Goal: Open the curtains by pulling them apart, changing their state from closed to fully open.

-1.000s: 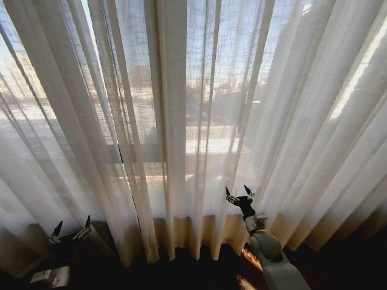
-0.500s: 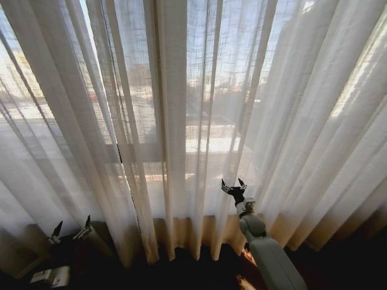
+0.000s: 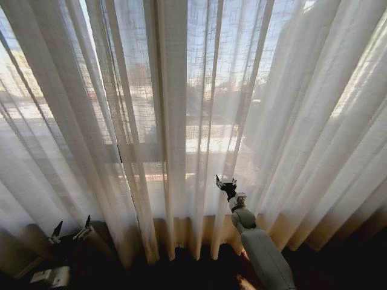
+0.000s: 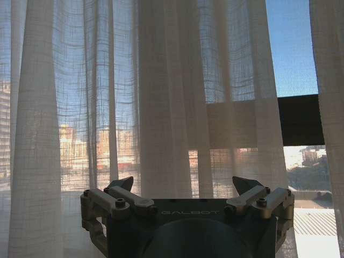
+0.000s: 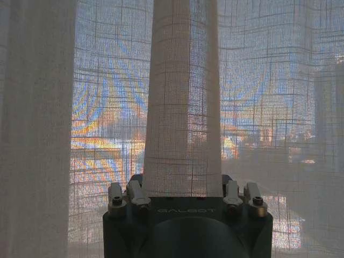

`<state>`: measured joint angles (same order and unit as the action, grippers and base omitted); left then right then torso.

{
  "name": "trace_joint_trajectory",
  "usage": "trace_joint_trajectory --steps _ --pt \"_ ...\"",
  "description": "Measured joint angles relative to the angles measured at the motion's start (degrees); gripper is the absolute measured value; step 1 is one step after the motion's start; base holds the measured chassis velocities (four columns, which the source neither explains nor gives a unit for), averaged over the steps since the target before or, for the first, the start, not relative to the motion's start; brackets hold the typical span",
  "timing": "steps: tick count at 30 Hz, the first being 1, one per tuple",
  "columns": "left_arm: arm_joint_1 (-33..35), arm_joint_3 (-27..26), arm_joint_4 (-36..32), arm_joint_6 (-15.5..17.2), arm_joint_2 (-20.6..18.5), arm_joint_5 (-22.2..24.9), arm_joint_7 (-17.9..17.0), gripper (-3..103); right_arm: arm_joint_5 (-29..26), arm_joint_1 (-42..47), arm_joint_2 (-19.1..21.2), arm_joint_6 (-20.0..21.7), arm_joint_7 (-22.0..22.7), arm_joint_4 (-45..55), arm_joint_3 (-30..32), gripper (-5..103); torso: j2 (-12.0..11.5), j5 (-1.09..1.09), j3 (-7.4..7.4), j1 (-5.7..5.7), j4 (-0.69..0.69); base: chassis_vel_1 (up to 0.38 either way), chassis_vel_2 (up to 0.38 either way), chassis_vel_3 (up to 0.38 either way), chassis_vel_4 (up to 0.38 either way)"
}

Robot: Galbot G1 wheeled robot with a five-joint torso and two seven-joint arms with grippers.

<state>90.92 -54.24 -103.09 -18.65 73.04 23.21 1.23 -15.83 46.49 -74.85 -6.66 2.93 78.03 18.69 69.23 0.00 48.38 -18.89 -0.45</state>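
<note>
The sheer cream curtains (image 3: 181, 90) hang shut across the whole window in many vertical folds. My right gripper (image 3: 226, 183) is raised low at the centre right, partly open, its tips at the fabric. In the right wrist view one rounded curtain fold (image 5: 183, 107) stands between the spread fingers of the right gripper (image 5: 181, 185), which are not closed on it. My left gripper (image 3: 71, 229) sits low at the left, open and apart from the cloth. In the left wrist view the left gripper (image 4: 183, 188) faces the curtains (image 4: 161, 107) with nothing between its fingers.
A dark floor strip (image 3: 181, 272) runs below the hem. A small white object (image 3: 51, 277) lies at the lower left. Past a curtain edge, a black window frame bar (image 4: 298, 121) and open sky show.
My right arm has reached to the left at about the same height, and its gripper has begun to close at the curtain. The left arm has stayed put.
</note>
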Motion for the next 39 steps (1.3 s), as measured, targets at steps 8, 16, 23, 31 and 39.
trace_joint_trajectory --steps 8,16,23,31,39 --pt "0.0 0.0 0.0 0.0 0.0 0.0 0.0 100 -0.67 1.24 -0.43 -0.2 0.4 1.04 0.19 40 0.0 0.0 0.0 0.0 0.0 0.0 0.0 0.0 0.0" --pt "0.0 0.0 0.0 0.0 0.0 0.0 0.0 100 -1.59 2.52 -0.02 -3.82 -3.49 1.03 2.38 7 0.0 0.0 0.0 0.0 0.0 0.0 0.0 0.0 0.0" --pt "0.0 0.0 0.0 0.0 0.0 0.0 0.0 100 -2.6 3.78 0.66 -5.07 -7.52 0.9 3.41 0 0.0 0.01 0.0 0.0 0.0 0.0 0.0 0.0 0.0" --pt "0.0 0.0 0.0 0.0 0.0 0.0 0.0 100 -3.58 4.67 1.96 -4.68 -8.05 1.47 4.19 0 0.0 0.0 -0.01 0.0 0.0 0.0 0.0 0.0 0.0" --pt "0.0 0.0 0.0 0.0 0.0 0.0 0.0 100 -4.6 6.25 3.8 -4.27 -8.17 2.96 5.81 0 0.0 0.0 -0.01 0.0 0.0 -0.073 -0.08 0.093 0.08"
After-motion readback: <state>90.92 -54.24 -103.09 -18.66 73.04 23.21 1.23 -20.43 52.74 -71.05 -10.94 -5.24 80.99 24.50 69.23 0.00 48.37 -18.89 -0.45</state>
